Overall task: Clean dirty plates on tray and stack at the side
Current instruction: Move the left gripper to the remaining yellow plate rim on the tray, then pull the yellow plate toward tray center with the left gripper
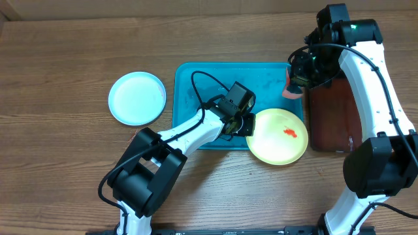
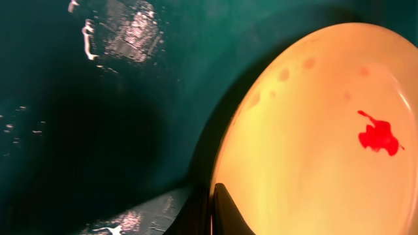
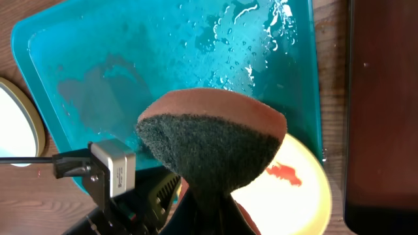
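You are gripping the yellow plate [image 1: 277,140] by its rim in your closed left gripper [image 1: 247,124] at the tray's [image 1: 196,85] near right corner, its red smear [image 1: 291,133] unwiped, while your right gripper [image 1: 297,82] is clamping a sponge [image 1: 289,89] over the tray and only the blue plate [image 1: 137,98] is lying aside, apparently clean.

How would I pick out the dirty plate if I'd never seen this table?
Find the teal tray in the middle of the table. At its corner nearest the dark red-brown tray, a pale yellow plate overhangs the rim, held at its edge by the left gripper. Unlike the light blue plate beyond the tray's other side, it bears a red smear.
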Robot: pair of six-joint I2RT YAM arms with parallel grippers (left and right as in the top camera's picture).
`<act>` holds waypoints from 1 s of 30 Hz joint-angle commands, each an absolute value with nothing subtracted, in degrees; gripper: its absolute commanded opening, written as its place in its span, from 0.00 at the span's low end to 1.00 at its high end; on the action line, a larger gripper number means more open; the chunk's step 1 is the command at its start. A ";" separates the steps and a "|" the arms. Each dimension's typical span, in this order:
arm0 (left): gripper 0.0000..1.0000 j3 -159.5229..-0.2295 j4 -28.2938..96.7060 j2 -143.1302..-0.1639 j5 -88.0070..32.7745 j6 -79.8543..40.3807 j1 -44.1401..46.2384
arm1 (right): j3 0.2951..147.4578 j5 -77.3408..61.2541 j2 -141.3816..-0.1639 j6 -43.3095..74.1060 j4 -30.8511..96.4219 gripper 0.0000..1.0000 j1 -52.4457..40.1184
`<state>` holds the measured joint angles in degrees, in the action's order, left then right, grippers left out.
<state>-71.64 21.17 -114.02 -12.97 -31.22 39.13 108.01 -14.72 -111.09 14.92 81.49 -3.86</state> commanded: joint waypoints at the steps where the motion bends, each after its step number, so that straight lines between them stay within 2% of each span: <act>1: 0.04 -72.97 20.67 -114.74 -7.03 -31.35 38.65 | 108.97 -14.57 -110.56 14.59 81.69 0.04 -3.77; 6: 0.04 -72.99 19.14 -114.74 -0.27 -31.09 37.04 | 108.97 -14.59 -110.56 14.52 81.78 0.04 -3.86; 12: 0.04 -72.99 16.75 -114.74 4.47 -22.04 33.91 | 108.53 -14.57 -110.59 14.50 81.34 0.04 -4.82; 21: 0.07 -73.01 10.31 -114.74 8.45 -15.99 30.57 | 107.20 -14.57 -110.59 14.50 80.49 0.04 -5.23; 24: 0.19 -73.01 8.23 -114.72 10.96 -16.01 30.02 | 107.20 -14.57 -110.59 14.52 80.49 0.04 -5.23; 27: 0.47 -73.01 8.10 -114.72 10.74 -16.05 29.91 | 107.20 -14.57 -110.59 14.52 80.47 0.04 -5.23; 28: 0.54 -73.01 8.51 -114.72 10.33 -16.05 29.91 | 107.20 -14.57 -110.59 14.52 80.44 0.04 -5.23; 30: 0.57 -73.01 9.58 -114.72 7.70 -16.43 30.02 | 107.20 -14.57 -110.59 14.50 80.44 0.04 -5.23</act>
<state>-71.85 9.02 -114.02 8.71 -16.95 30.09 107.33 -14.72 -111.09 14.96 80.60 -5.02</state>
